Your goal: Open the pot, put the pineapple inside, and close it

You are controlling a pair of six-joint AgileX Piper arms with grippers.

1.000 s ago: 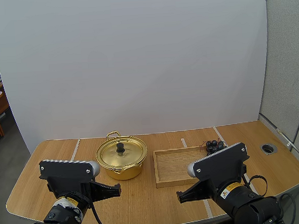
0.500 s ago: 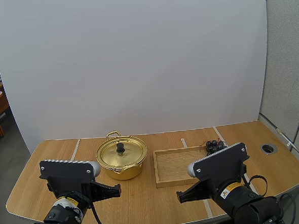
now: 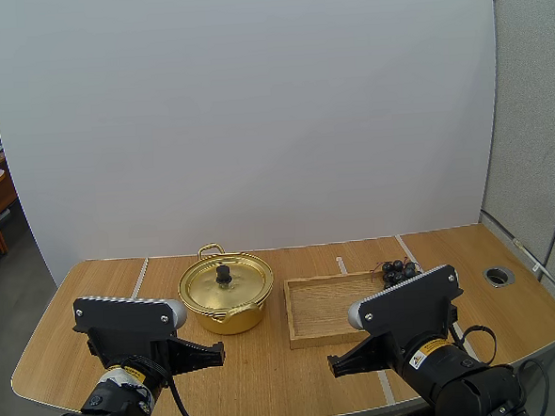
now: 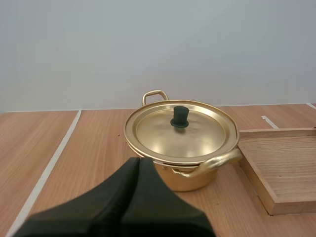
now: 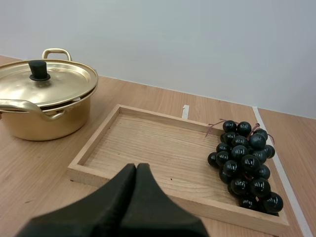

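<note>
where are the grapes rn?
High view: the grapes lie along the right side of the wooden tray, right of centre on the table; the lidded pot stands just left of the tray.

The round gold metal pot [image 4: 190, 181] is polished and glossy, and its black lid knob [image 4: 179, 116] is matt. Beside the pot, the shallow rectangular wooden tray [image 5: 153, 148] shows bare grain under glossy black grapes [image 5: 245, 165]. The light-brown wooden desk [image 4: 89, 148] looks smooth.

No words or numbers can be read. A yellow label [image 3: 131, 374] sits on the left arm [image 3: 124, 323] and a second yellow sticker [image 3: 427, 353] on the right arm [image 3: 411, 311], both nearer the camera than the pot [image 3: 225, 291]. Their print is too small to make out.
</note>
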